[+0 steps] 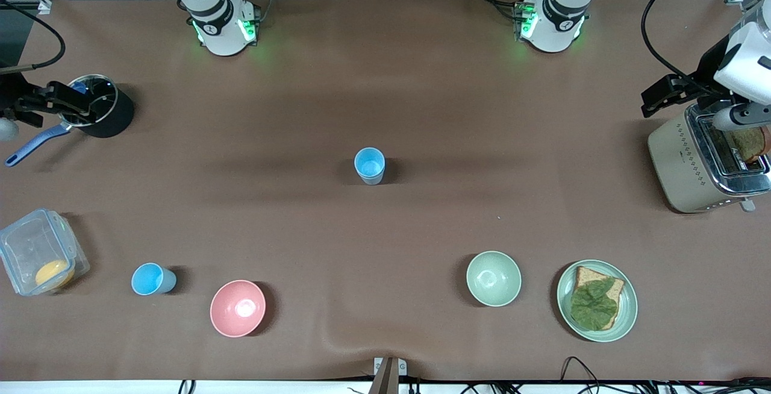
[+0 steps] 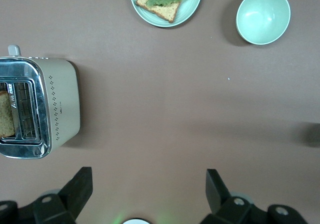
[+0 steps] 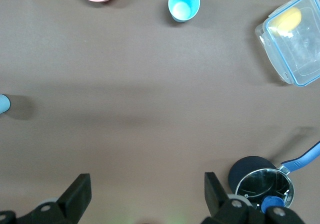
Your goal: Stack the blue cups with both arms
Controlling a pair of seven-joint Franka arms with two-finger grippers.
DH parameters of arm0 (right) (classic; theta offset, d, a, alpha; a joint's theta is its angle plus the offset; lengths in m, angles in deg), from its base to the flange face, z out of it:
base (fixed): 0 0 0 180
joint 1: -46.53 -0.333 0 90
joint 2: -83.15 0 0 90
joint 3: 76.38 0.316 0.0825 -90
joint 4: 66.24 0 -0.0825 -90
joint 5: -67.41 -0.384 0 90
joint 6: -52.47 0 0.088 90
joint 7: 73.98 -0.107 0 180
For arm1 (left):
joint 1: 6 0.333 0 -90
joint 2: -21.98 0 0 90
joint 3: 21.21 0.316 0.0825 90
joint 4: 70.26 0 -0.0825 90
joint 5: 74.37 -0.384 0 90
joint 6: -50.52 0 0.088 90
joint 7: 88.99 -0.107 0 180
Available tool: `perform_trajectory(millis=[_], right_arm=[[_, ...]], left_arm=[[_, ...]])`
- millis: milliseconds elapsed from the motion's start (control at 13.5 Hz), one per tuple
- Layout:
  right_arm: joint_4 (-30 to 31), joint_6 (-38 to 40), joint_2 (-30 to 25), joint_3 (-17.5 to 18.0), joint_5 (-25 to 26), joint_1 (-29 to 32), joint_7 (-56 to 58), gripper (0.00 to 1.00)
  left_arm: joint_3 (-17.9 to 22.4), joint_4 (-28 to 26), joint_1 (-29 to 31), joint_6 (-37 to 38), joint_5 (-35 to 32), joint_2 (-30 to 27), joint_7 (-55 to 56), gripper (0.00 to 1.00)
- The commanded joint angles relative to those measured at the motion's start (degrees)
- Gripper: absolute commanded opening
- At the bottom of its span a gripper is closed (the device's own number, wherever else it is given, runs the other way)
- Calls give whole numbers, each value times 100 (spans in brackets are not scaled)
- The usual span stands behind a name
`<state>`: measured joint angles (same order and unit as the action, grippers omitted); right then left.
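Observation:
The paler grey-blue cup [image 1: 368, 165] stands upright in the middle of the table; its edge shows in the right wrist view [image 3: 3, 103]. The bright sky-blue cup [image 1: 153, 279] stands upright near the front camera, toward the right arm's end, beside the pink bowl; it also shows in the right wrist view [image 3: 184, 3]. My left gripper [image 2: 148, 184] [image 1: 665, 94] is open and empty, high over the table beside the toaster. My right gripper [image 3: 145, 186] is open and empty, high over the table by the pot [image 1: 57, 102]. Both are far from the cups.
A pink bowl [image 1: 237, 308], a pale green bowl [image 1: 493, 278] and a plate [image 1: 626, 315] with toast and lettuce lie near the front camera. A toaster [image 1: 680, 165] holds bread. A black pot [image 1: 114, 120] and a clear container [image 1: 18, 249] are at the right arm's end.

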<state>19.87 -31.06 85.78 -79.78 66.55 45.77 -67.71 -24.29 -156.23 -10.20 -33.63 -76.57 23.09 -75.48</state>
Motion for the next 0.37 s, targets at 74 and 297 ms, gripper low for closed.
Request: perform_trajectory(millis=[74,297], right_arm=[[20,109,-69,-73,60,-55,67,100],[28,109,-69,-55,60,-99,67,100]], left_arm=[[-26,177,60,153,141,65,-155,100],[-35,186,33,145,132,65,-164,100]])
